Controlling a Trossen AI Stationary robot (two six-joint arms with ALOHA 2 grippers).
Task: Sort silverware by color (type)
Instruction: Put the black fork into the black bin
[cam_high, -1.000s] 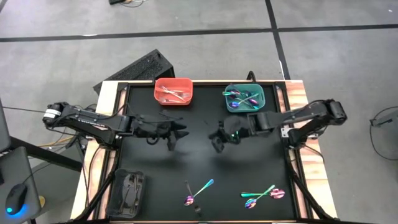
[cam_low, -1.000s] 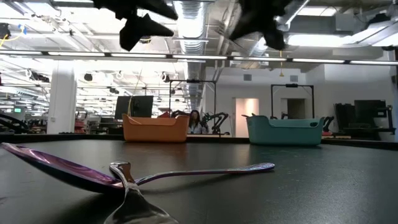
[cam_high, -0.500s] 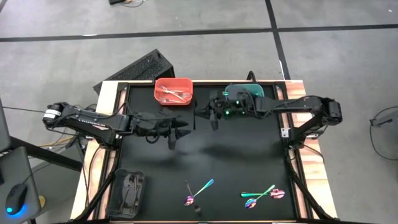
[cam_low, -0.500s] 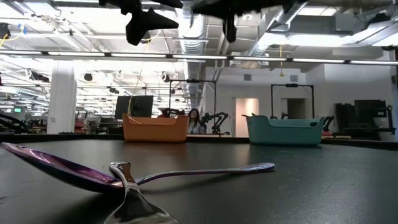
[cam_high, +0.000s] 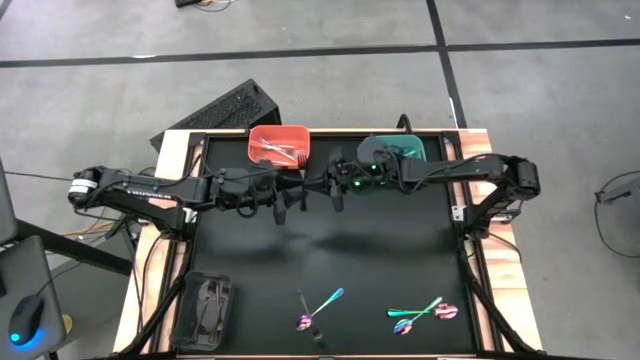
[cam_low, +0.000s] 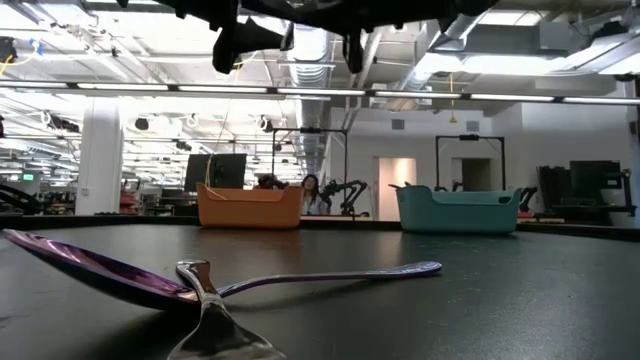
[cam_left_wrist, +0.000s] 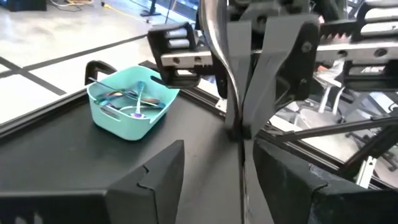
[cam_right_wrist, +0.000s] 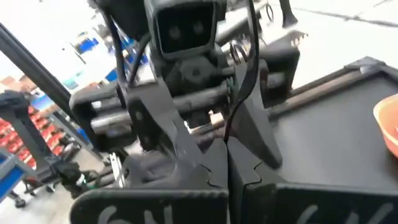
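Observation:
My right gripper hangs high over the table between the red bin and the teal bin, shut on a thin black fork. My left gripper faces it from the table's left, open; in the left wrist view its fingers stand on either side of the right gripper's tips and touch nothing that shows. More silverware lies flat near the front edge: a purple spoon and rainbow pieces. My right gripper pinches the black fork between its two fingertips. The fingers come about level from the table's right. The thin piece sticks out past the fingertips on both sides, well clear of the table.
Silver pieces lie in the red bin and purple-rainbow ones in the teal bin, both at the far edge. A black bin stands at the near left corner. In the low view a purple spoon lies close to the camera.
My right gripper has swung from the table's middle toward the far edge and the left, turning at the wrist, and now faces my left gripper between the two bins. My left gripper has shifted slightly toward the far edge.

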